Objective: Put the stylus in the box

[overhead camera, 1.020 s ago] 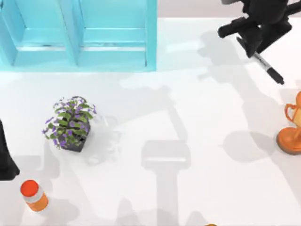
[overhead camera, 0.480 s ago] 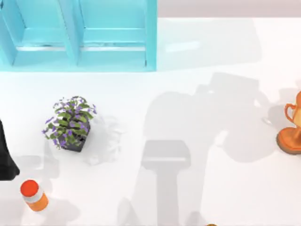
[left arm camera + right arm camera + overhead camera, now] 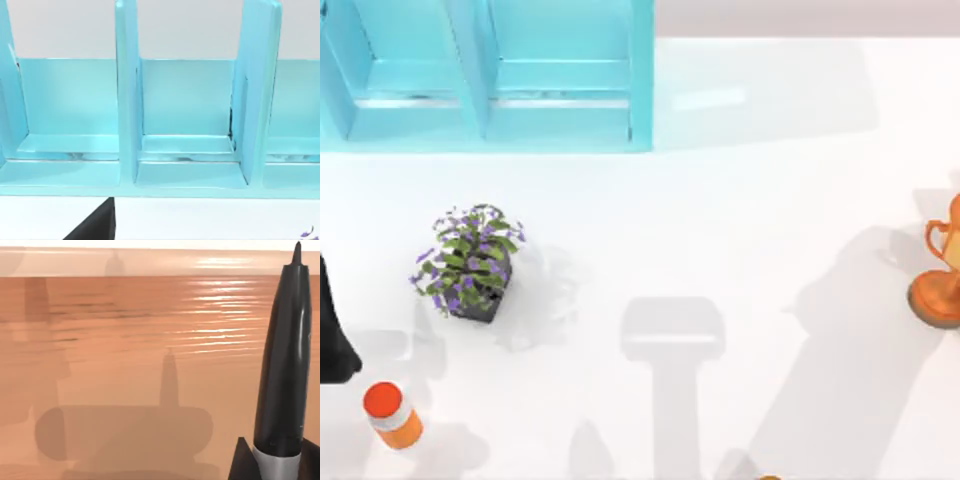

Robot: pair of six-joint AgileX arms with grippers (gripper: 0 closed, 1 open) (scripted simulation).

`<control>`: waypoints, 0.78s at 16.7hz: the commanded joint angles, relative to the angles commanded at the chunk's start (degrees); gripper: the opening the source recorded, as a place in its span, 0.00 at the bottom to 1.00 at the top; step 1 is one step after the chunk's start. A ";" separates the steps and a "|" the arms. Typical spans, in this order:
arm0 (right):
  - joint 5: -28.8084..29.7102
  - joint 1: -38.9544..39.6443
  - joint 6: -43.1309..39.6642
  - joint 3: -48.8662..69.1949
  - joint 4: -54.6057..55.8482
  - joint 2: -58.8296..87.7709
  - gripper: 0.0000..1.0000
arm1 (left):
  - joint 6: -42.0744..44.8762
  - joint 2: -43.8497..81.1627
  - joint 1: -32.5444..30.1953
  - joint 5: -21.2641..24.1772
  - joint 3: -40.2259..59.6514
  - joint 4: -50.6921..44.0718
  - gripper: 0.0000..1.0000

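Note:
The light turquoise box stands at the table's far left, its dividers splitting it into compartments. The left wrist view looks straight at the box from close by. My right gripper is shut on the stylus. The stylus's black section and pointed black tip stick out in front of the wrist camera, with a strip of white barrel at the grip. Behind it lies a brown-orange surface, not the table. My left arm is parked at the table's left edge.
A potted plant with purple flowers sits left of centre. An orange-capped bottle stands at the near left. An orange trophy stands at the right edge. Arm shadows fall across the white table.
My right arm with the stylus has left the top view from its top right corner. Its shadow has slid toward the near right. The left arm has not moved.

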 joint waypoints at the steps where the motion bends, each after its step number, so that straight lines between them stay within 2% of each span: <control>1: 0.00 0.00 0.00 0.00 0.00 0.00 0.00 | 0.00 0.00 0.00 0.00 0.00 0.00 1.00; 7: 0.02 2.20 1.68 -1.11 0.46 -0.29 0.00 | 0.00 0.00 0.00 0.00 0.00 0.00 1.00; 13: -0.30 8.35 6.33 -12.89 9.12 -3.03 0.00 | 0.00 0.00 0.00 0.00 0.00 0.00 1.00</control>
